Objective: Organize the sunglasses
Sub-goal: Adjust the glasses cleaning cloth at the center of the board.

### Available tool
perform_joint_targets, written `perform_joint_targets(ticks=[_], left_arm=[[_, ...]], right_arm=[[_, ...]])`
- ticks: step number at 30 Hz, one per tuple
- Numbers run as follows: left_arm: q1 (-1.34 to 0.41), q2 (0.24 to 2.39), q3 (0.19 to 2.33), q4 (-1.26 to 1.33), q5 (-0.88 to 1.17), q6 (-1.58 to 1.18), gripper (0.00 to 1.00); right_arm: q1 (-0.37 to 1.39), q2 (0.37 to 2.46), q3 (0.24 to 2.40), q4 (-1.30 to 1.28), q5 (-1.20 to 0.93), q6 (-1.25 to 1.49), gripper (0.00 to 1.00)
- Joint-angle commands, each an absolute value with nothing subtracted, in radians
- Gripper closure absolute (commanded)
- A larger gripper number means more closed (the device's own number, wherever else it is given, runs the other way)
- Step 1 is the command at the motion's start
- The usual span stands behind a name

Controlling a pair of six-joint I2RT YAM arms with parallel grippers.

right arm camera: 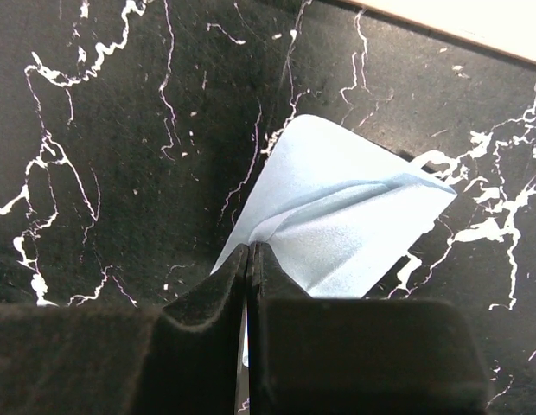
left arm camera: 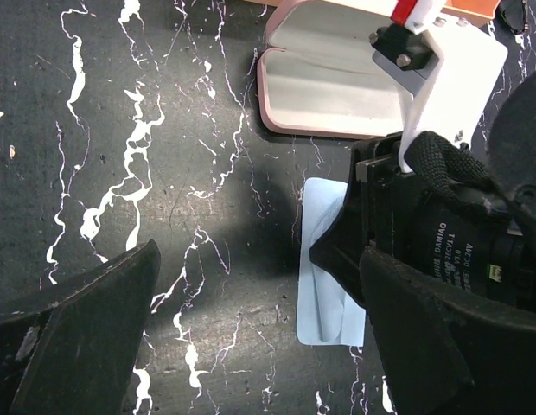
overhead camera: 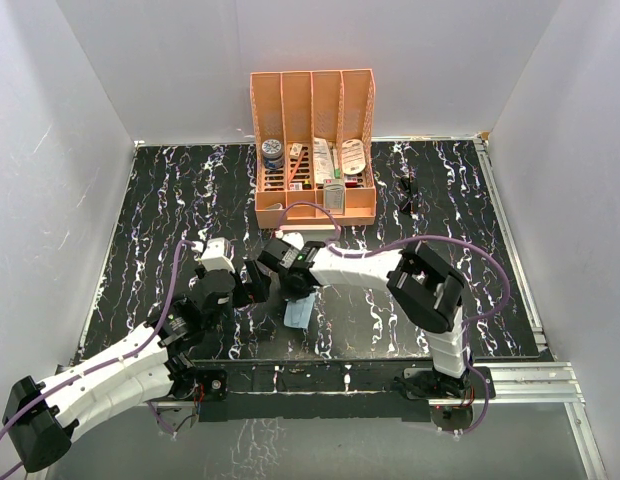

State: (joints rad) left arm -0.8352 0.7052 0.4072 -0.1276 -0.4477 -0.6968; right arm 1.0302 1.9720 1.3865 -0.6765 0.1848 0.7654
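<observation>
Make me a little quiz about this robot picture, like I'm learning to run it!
1. True or false: the right gripper is pinching the blue cloth.
2. Fill in: the pink case lies ___ (open or shut).
3. Where are the sunglasses?
A) inside the pink case
B) on the table, right of the orange rack
C) under the blue cloth

Key: 1 true; 2 open; 3 B.
</observation>
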Motion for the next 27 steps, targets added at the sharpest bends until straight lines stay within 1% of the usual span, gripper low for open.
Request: perform_joint_targets(ticks=[1,15,27], left_arm=[[-0.837,0.695,0.404,-0.117,-0.448,-0.698,0.01],[-0.837,0.712,0.404,-0.106,-0.438,-0.704,0.01],[-0.838,0.71,0.408,-0.102,-0.437,-0.701,0.01]], right_arm=[[1.029,1.892,1.34,-0.652,0.209,0.779,1.0],[1.029,1.766,1.252,-0.712,0.267,0.8,1.0],[1.028,1.781,1.302,-0.763,0.294,0.783,1.0]])
